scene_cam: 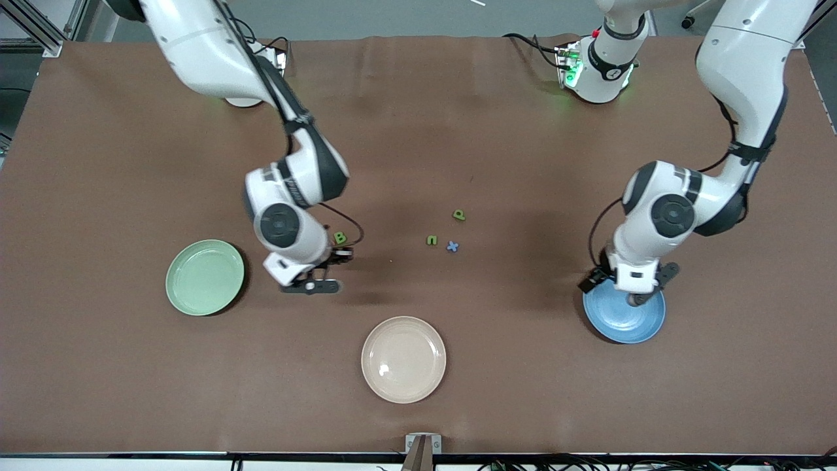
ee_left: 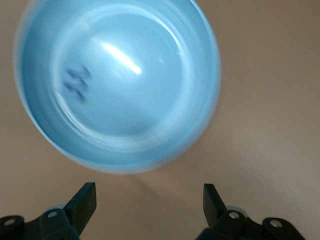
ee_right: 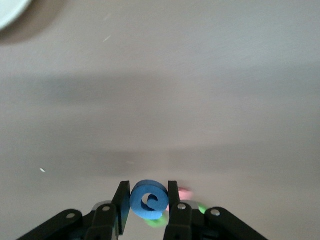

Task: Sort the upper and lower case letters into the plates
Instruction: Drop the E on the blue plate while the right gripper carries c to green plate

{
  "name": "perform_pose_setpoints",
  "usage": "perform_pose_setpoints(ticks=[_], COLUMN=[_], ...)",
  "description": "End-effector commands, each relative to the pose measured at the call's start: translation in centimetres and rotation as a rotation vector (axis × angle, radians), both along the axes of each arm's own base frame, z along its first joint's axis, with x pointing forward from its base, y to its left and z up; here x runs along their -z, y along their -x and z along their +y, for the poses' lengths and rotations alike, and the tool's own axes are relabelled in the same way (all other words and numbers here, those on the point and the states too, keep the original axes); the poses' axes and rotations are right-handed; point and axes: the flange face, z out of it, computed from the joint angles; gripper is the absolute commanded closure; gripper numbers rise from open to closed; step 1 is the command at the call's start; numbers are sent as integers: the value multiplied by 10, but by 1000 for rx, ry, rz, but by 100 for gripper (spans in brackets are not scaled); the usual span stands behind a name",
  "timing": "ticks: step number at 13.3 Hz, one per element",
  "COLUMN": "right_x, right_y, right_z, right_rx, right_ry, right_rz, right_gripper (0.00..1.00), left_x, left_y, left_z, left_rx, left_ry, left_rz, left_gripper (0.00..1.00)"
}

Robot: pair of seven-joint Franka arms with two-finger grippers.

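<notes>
My right gripper (scene_cam: 337, 256) is shut on a small blue curled letter (ee_right: 148, 200) and holds it well above the table beside a green B (scene_cam: 340, 238). Blurred green and pink shapes show under its fingers (ee_right: 121, 207) in the right wrist view. The mint green plate (scene_cam: 204, 277) lies toward the right arm's end. My left gripper (scene_cam: 629, 291) is open and empty over the rim of the blue plate (scene_cam: 624, 317). The left wrist view shows the blue plate (ee_left: 117, 85) with a dark smudge inside. A green p (scene_cam: 459, 214), a green n (scene_cam: 431, 240) and a blue x (scene_cam: 452, 246) lie mid-table.
A cream-beige plate (scene_cam: 403, 358) lies nearest the front camera, between the two arms' ends. The brown table cloth (scene_cam: 523, 392) covers the whole table.
</notes>
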Motion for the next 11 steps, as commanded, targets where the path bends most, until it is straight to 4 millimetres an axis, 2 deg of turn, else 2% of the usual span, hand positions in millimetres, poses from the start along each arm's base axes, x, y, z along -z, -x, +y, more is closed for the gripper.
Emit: perform_pose_setpoints(ticks=[1,2,3,4,5,6,8,9,11], right_x=[-20,-15,-8,-3,6,14,29,35,46], right_y=[-2,-4,-3,2,5,8,11,14,19], right_z=[-98,-141,-173,-192,-223,-242,-273,-279,-284], right_rx=[-36,-53,-73,-97,-109,-131,-162,-179,-193], right_ry=[-28,-40,-51,-57,-64,-68,-68,-64,-53], right_rz=[31,40,38,24,11,-7,-44,-72,-106], right_gripper=[85,85,85,85,85,85,85,85,84], left_x=[-1,1,3,8,13,16,28,38,44], left_y=[22,34,48,64,76,88,113,125,144], left_z=[-57,-86,-114,-143,-162,-180,-212,-225,-249], left_rx=[-33,-80,-115,-150,-180,-211,-258,-279,-280], left_ry=[13,14,15,15,14,13,9,4,4], left_rz=[15,19,24,34,42,49,70,89,95], left_gripper=[9,10,10,10,13,14,19,21,24])
